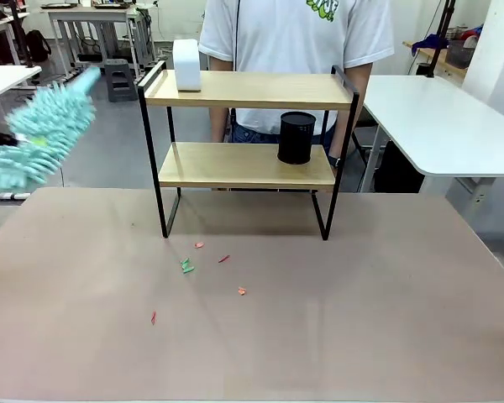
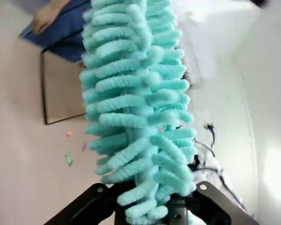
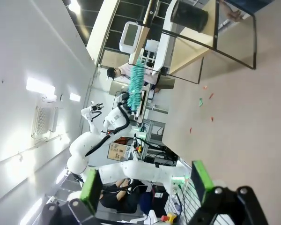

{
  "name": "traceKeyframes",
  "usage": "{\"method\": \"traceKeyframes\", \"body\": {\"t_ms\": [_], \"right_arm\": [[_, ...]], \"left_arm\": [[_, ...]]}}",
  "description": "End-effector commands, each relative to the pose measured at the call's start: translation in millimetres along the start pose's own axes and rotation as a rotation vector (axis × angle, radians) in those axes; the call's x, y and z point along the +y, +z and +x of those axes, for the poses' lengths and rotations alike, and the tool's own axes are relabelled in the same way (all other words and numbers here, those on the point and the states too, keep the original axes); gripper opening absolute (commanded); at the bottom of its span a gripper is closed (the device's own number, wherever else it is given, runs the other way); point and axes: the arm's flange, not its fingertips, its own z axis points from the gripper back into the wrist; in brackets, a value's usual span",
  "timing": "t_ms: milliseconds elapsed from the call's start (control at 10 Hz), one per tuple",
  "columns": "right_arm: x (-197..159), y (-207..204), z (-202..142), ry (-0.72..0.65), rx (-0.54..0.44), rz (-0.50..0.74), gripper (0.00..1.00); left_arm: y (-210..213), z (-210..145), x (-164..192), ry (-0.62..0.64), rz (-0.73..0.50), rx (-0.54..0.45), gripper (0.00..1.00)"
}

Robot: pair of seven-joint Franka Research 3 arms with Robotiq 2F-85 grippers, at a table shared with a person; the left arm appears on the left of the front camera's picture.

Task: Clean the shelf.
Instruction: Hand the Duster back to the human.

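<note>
Standing at the far side of the beige table [image 1: 336, 319], the small two-tier shelf of light wooden boards in a thin black metal frame [image 1: 248, 165] looks light and stiff, so hard sweeping may tip it. The left gripper [image 2: 147, 206] is clenched on the soft, fluffy turquoise chenille duster [image 2: 136, 108], best held at its base. The right gripper [image 3: 147, 185] is released, with nothing between its green pads.
</note>
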Motion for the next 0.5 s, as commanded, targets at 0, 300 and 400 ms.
{"method": "traceKeyframes", "body": {"t_ms": [0,300,400], "right_arm": [[0.7,1.1,-3.2,0.01,0.004,0.0,1.0],[0.7,1.1,-3.2,0.01,0.004,0.0,1.0],[0.7,1.1,-3.2,0.01,0.004,0.0,1.0]], "left_arm": [[-24.0,16.5,-8.1,0.161,0.053,-0.018,0.0],[0.0,0.0,0.0,0.0,0.0,0.0,0.0],[0.0,0.0,0.0,0.0,0.0,0.0,0.0]]}}
